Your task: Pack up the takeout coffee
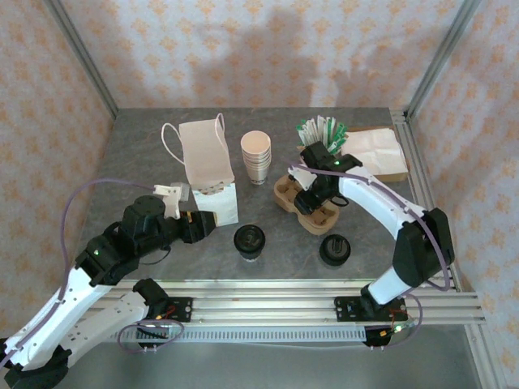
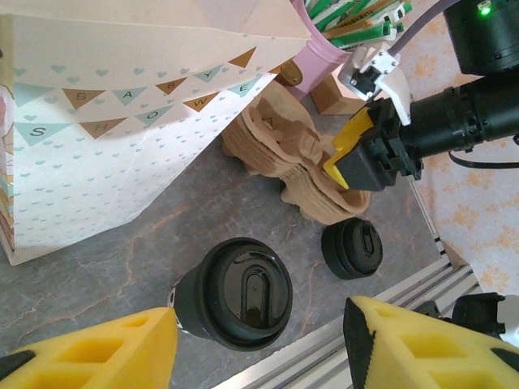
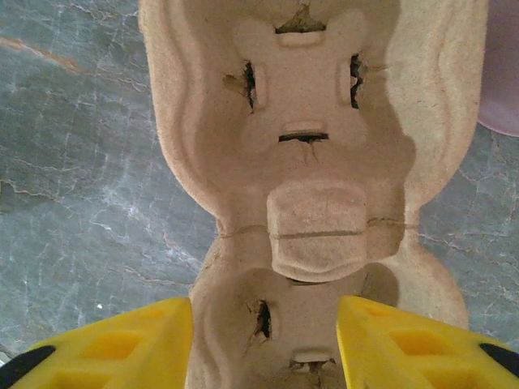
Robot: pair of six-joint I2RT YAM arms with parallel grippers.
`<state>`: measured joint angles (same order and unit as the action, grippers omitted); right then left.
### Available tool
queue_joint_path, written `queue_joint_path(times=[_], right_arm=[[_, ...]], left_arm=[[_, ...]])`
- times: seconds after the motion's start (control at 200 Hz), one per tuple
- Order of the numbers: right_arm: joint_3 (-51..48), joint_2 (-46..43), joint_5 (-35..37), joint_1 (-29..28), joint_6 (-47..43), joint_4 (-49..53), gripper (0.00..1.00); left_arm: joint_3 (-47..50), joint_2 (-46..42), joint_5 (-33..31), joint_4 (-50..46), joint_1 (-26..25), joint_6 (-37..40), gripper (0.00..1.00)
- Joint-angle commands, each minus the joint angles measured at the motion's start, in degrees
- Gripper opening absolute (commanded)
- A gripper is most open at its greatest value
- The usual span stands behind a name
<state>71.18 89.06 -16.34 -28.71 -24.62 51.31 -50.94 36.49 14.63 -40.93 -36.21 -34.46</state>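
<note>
While left gripper [image 2: 259, 356] held jaws open near lidded coffee cup [image 2: 243, 293], right gripper [image 3: 265, 340] hovered part open above pulp tray [image 3: 312, 146]. Nearby stood paper bag [image 2: 122, 146].

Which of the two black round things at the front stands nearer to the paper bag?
The left one, the takeout coffee, before the bag; the lid stack stands further right, before the pulp carrier.

Open tabletop [image 1: 292, 247] between takeout coffee [image 1: 250, 241] and lid stack [image 1: 334, 249] | blocked behind: paper bag [image 1: 217, 194], cup stack [image 1: 256, 157], pulp carrier [image 1: 302, 212]
</note>
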Motion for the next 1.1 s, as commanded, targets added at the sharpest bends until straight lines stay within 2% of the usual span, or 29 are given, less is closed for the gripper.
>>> queue_joint_path(times=[0.0, 0.435, 1.096], right_arm=[[1.8, 1.5, 2.3, 0.1, -1.8, -0.7, 0.52], [1.3, 2.7, 3.0, 1.1, -2.0, -4.4, 0.52], [1.7, 5.9, 2.6, 1.5, -2.6, -4.6, 0.52]], left_arm=[[-0.4, -0.7, 0.6, -0.5, 0.5, -0.7, 0.57], [-0.3, -1.1, 0.3, -0.9, 0.4, -2.0, 0.57], [0.6, -1.5, 1.0, -0.2, 0.5, -3.0, 0.56]])
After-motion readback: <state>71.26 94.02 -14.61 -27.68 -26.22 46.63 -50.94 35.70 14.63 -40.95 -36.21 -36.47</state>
